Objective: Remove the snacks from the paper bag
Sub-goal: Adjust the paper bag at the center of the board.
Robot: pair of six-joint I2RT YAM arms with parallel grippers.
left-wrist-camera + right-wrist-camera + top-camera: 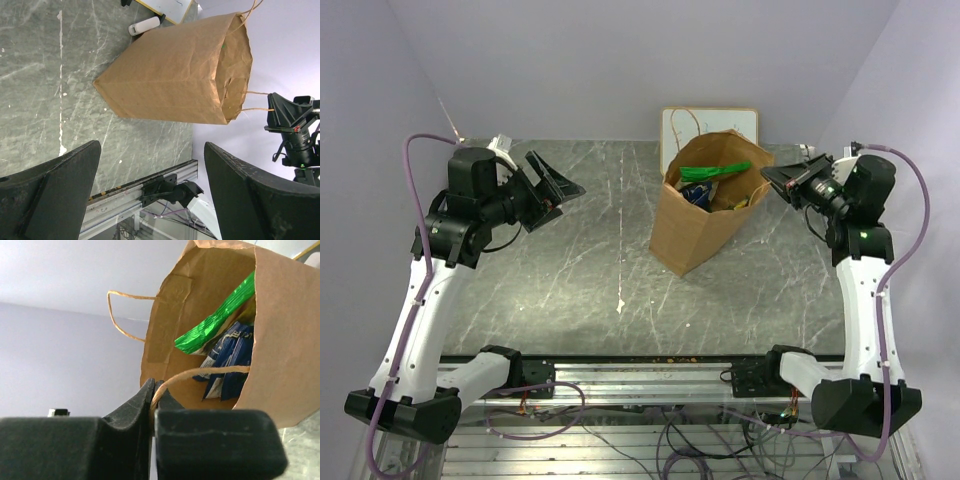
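The paper bag stands upright at the back of the table, right of centre, with its mouth open. Inside it are the snacks: a green packet sticks up above a dark blue one. The right wrist view looks into the bag at the green packet and the blue packets. My right gripper is shut on the bag's near twisted handle, at the bag's right rim. My left gripper hangs open and empty well left of the bag.
A small framed whiteboard leans on the back wall behind the bag. A white marker-like tube lies beside it. An aluminium rail runs along the table's near edge. Walls close in on three sides.
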